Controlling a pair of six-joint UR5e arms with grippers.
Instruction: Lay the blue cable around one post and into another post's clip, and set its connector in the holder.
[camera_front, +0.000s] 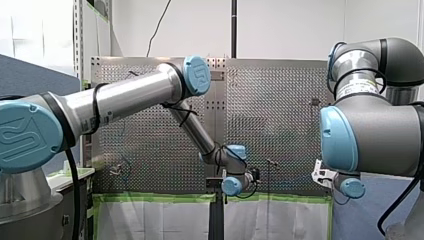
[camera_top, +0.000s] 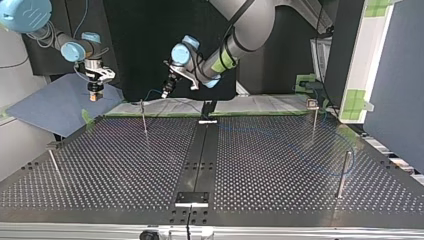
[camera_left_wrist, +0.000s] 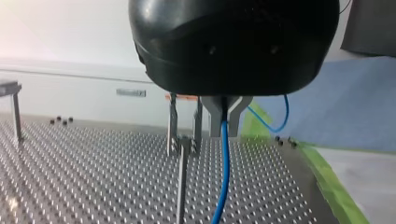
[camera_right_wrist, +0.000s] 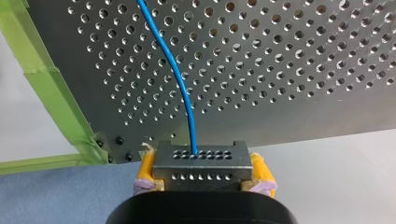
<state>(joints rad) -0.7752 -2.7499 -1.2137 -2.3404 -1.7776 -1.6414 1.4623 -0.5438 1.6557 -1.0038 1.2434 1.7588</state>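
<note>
The blue cable (camera_left_wrist: 223, 179) hangs straight down from my left gripper (camera_left_wrist: 225, 122), whose metal fingers are shut on it. A thin post with a forked clip (camera_left_wrist: 182, 142) stands just beside and ahead of that gripper. In the right wrist view my right gripper (camera_right_wrist: 201, 179), with yellow pads (camera_right_wrist: 145, 169), is shut on the grey connector block (camera_right_wrist: 201, 161); the cable (camera_right_wrist: 173, 77) leaves the block and crosses the perforated table. In the top view my right gripper (camera_top: 95, 91) hovers off the table's far left corner, and my left gripper (camera_top: 166, 91) is above the far edge near a post (camera_top: 144, 119).
More posts stand on the perforated table (camera_top: 125, 165): one at the top view's near left (camera_top: 54, 162), one at the far right (camera_top: 314, 117), one at the near right (camera_top: 342, 174). A black centre strip carries a bracket (camera_top: 191, 198). Green tape (camera_right_wrist: 51, 93) lines the table's edge.
</note>
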